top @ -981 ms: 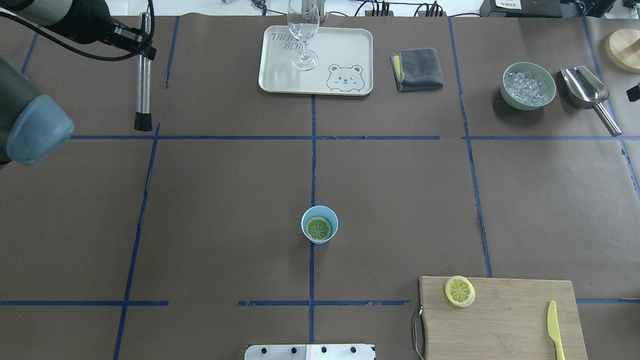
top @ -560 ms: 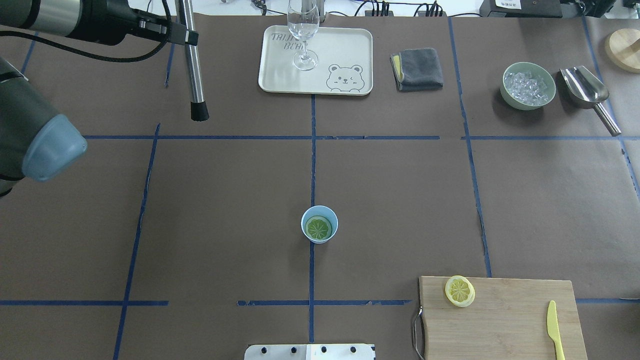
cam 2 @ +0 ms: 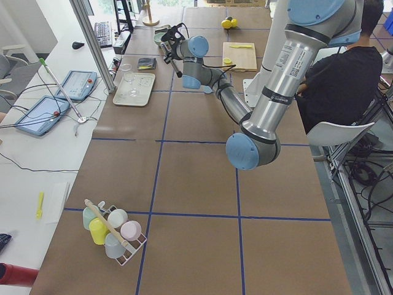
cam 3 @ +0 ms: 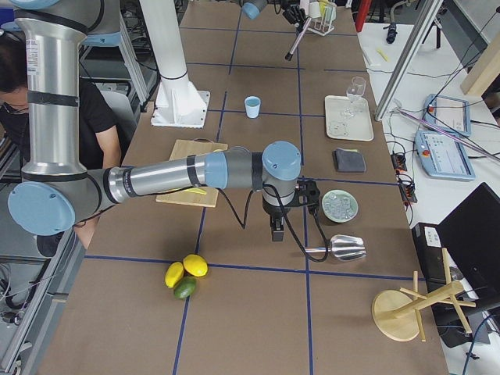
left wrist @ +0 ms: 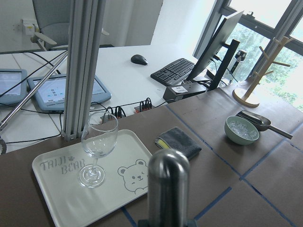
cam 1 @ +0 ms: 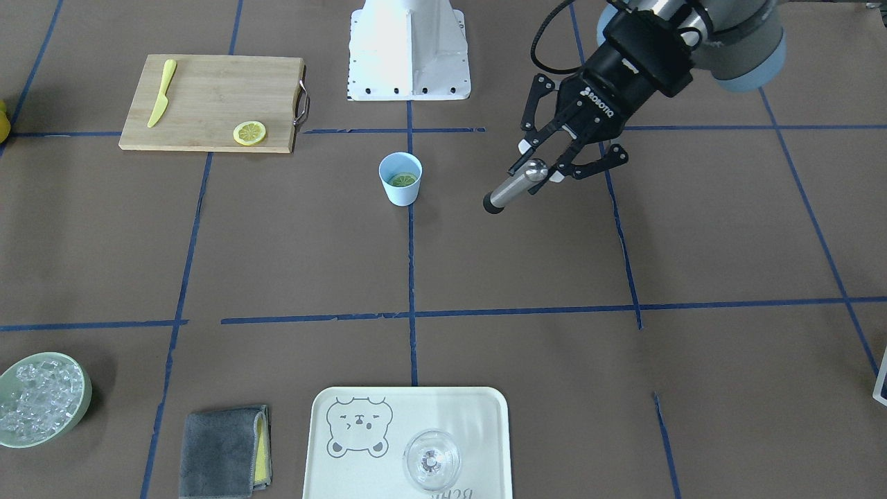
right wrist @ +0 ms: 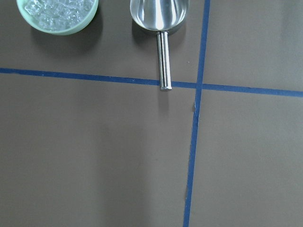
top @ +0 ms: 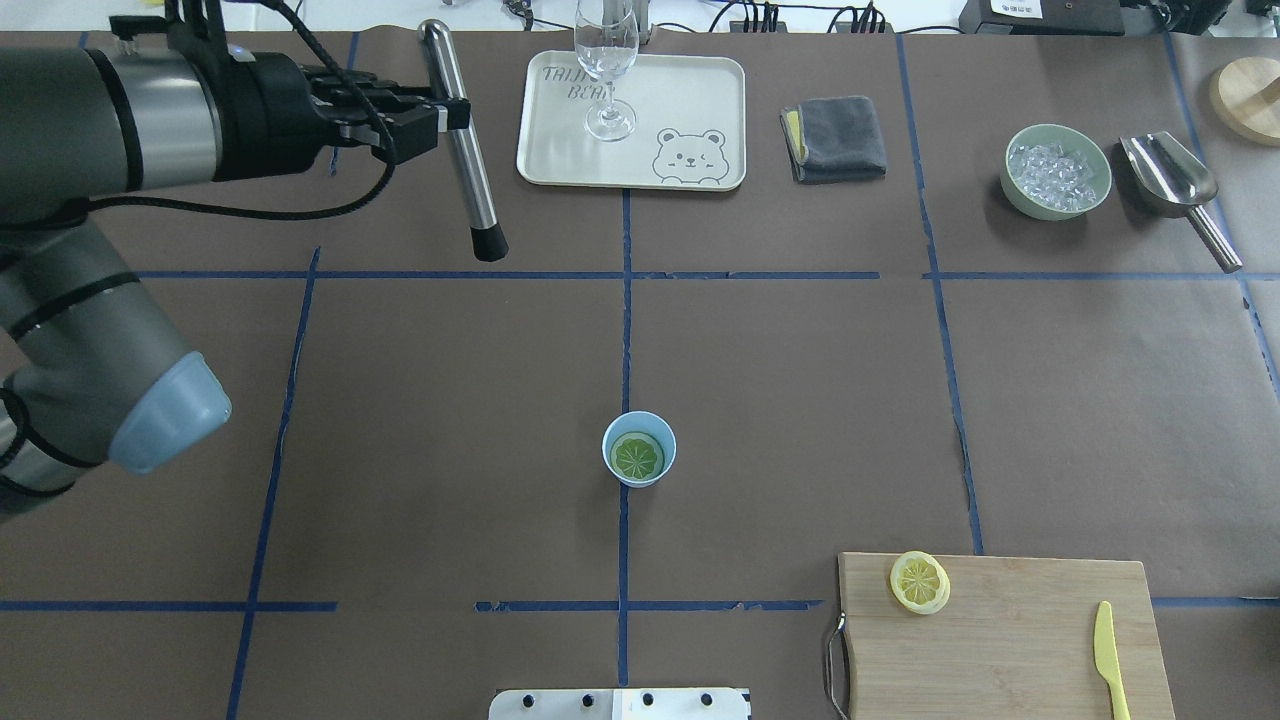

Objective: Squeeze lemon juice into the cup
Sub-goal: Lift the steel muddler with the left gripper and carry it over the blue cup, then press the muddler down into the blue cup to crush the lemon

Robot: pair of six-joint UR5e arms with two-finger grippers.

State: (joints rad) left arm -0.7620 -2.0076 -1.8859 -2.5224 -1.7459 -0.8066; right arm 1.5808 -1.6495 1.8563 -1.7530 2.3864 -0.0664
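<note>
The pale blue cup (top: 611, 462) stands upright on the table's centre line, also seen as the cup (cam 1: 398, 195). One lemon slice (top: 637, 456) lies flat inside it and looks greenish there. A second lemon slice (top: 920, 581) lies on the cutting board (top: 1010, 640). My left gripper (top: 440, 112) is at the far left, raised, shut on a tilted metal rod (top: 470, 180) with a black tip, well apart from the cup. The front view shows the left gripper (cam 1: 547, 165) and the rod (cam 1: 509, 188). My right gripper (cam 3: 276, 226) shows only from the side; it is empty, but I cannot tell whether it is open or shut.
A tray (top: 700, 90) with a wine glass (top: 606, 60) sits at the back centre, a folded grey cloth (top: 836, 138) beside it. A green bowl of ice (top: 1057, 170) and a metal scoop (top: 1175, 185) stand far right. A yellow knife (top: 1108, 655) lies on the board.
My left arm has swung the rod from the far left edge rightward toward the tray. The cup and both lemon slices have stayed put.
</note>
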